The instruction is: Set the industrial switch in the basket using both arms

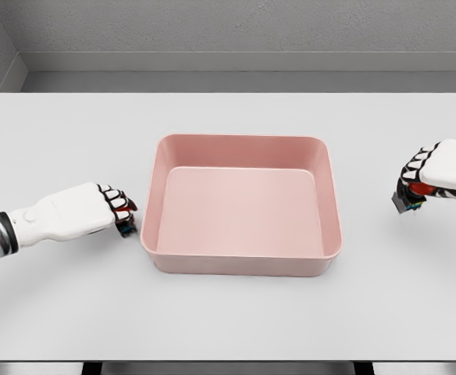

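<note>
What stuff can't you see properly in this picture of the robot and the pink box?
- Head view: what the right hand holds. Its curled fingers cover all but small dark and red bits, too small to name.
- Head view: the left hand is closed beside the pink basket; whether anything sits inside its fist is hidden by its fingers.
- Head view: the right arm is cut off by the picture's right edge.
- The basket's near inner wall is hidden behind its own rim.
</note>
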Tool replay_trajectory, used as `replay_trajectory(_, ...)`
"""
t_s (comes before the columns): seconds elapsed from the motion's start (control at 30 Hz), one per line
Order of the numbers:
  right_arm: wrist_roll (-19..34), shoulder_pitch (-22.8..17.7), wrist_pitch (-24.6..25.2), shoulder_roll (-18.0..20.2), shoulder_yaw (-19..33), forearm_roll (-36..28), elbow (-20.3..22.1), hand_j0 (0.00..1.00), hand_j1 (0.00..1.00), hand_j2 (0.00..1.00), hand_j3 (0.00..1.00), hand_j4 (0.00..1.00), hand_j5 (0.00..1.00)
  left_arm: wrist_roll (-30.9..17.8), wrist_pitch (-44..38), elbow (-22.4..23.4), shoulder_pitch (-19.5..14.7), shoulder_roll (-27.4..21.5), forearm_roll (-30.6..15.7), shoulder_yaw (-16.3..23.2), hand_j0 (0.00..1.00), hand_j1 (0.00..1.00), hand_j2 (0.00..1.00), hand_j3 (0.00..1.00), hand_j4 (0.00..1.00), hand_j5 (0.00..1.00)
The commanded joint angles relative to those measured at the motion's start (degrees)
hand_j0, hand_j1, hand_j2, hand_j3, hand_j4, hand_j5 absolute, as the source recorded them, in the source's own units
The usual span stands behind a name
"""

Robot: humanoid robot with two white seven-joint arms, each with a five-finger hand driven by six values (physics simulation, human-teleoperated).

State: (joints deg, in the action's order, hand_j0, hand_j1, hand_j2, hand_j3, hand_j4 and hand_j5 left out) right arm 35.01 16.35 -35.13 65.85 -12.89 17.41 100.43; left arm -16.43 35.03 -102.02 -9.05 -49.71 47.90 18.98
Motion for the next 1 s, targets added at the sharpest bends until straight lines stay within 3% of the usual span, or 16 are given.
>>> replay_trajectory(0.0,-0.01,0.18,0.13,0.07,-0.03,-0.8,0.02,0.54,0.54,0.54,0.54,0.54,0.54,0.17,-0.03,0.06,0.0,-0.74,-0.27,-0.17,0.34,0.34,0.34,0.34,0.34,0.34)
replay_trajectory(0.33,-0.01,4.75,0.13,-0.81,-0.73,-1.41,0.02,0.54,0.54,0.54,0.54,0.54,0.54,0.44,-0.03,0.41,0.0,-3.02,-2.29,-2.28,0.25,0.25,0.25,0.25,0.25,0.25)
replay_trajectory(0.5,-0.01,6.51,0.13,-3.45,-1.09,-1.59,0.02,0.54,0.54,0.54,0.54,0.54,0.54,0.52,-0.03,0.68,0.09,-3.2,-4.13,-4.47,0.25,0.25,0.25,0.25,0.25,0.25)
replay_trajectory(0.8,-0.01,17.14,0.13,-9.42,-15.5,-1.68,0.02,0.54,0.54,0.54,0.54,0.54,0.54,0.61,-0.03,0.94,-0.44,-2.32,-6.59,-10.63,0.25,0.25,0.25,0.25,0.25,0.25)
replay_trajectory(0.97,-0.01,22.33,0.13,-13.38,-22.09,-2.12,0.02,0.55,0.55,0.55,0.55,0.55,0.55,0.61,-0.03,0.94,-2.29,-1.44,-8.62,-11.25,0.25,0.25,0.25,0.25,0.25,0.25)
